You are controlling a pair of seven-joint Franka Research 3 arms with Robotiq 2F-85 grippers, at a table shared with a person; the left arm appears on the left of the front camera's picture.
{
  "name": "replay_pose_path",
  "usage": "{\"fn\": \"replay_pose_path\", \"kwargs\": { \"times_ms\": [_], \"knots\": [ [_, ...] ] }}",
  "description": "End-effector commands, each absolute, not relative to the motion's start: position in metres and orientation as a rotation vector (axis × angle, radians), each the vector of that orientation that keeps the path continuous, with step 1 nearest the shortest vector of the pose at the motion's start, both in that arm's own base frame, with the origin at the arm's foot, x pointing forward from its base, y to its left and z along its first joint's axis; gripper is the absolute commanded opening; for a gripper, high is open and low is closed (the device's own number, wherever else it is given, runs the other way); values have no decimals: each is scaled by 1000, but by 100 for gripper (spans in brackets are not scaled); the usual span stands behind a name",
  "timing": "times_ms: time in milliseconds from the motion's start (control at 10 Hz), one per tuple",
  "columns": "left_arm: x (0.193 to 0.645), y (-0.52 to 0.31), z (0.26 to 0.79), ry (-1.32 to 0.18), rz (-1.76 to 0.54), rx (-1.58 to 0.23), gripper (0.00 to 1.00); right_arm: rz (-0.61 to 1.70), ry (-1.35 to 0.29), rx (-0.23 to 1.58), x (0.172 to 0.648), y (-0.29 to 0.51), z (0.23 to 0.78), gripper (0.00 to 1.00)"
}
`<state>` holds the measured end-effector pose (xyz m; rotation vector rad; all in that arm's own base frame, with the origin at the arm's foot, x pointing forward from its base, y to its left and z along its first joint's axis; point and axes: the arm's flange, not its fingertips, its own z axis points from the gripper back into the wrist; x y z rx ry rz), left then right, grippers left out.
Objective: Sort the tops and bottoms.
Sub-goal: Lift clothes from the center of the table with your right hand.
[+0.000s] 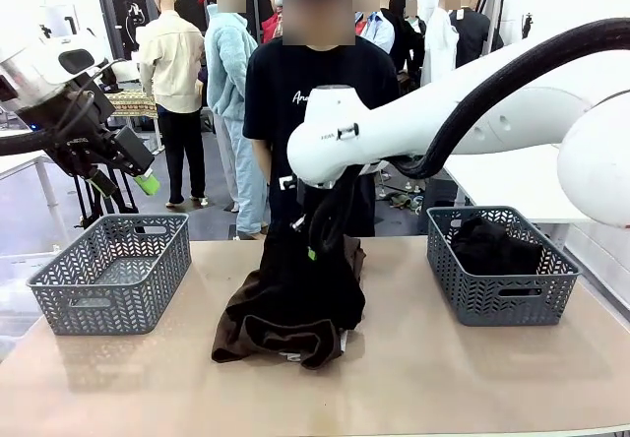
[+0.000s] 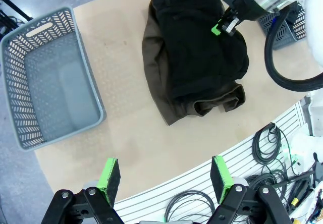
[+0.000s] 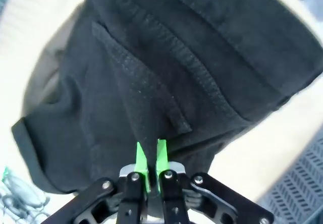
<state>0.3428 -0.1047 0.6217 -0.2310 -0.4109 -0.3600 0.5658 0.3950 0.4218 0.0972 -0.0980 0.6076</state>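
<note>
You are looking across a tan table [image 1: 443,378] at a person [image 1: 295,93] who is standing at the far side. Near the table's middle, two dark garments are lying in one pile. The black bottoms [image 1: 295,280] are resting on top of the brown bottoms [image 1: 266,334], whose edge is showing at 6 and 7 o'clock of the pile.

Your right claw [image 1: 313,250] is reaching down onto the pile at about 12 o'clock. Its green pads are pressing together on a fold of the black cloth, which is rising in a peak toward it.

The left basket [image 1: 108,270] is sitting empty at 9 o'clock of the pile. Your left claw [image 1: 138,176] is hanging in the air above it, at about 10 o'clock of the pile. Its fingers are standing wide apart and gripping nothing.

The right basket [image 1: 502,265], at 3 o'clock, is holding a crumpled dark cloth [image 1: 492,245]. You cannot tell which garment that is.

By my judgement, the sorting is partway along. One garment is lying in the right basket, and the black bottoms are just being taken up. Once those are placed, the brown bottoms are waiting on the table to be sorted too.
</note>
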Motion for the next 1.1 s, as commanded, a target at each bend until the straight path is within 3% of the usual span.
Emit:
{"fn": "replay_pose_path", "kwargs": {
  "times_ms": [0, 500, 1000],
  "knots": [
    [342, -102, 623, -412, -360, -232, 93, 603, -160, 103, 554, 394, 474, 0],
    [342, -102, 623, -412, -360, -232, 93, 679, -409, -13, 529, 420, 626, 0],
    [342, -102, 623, -412, -360, -232, 93, 689, -378, 18, 523, 408, 622, 0]
  ]
}}
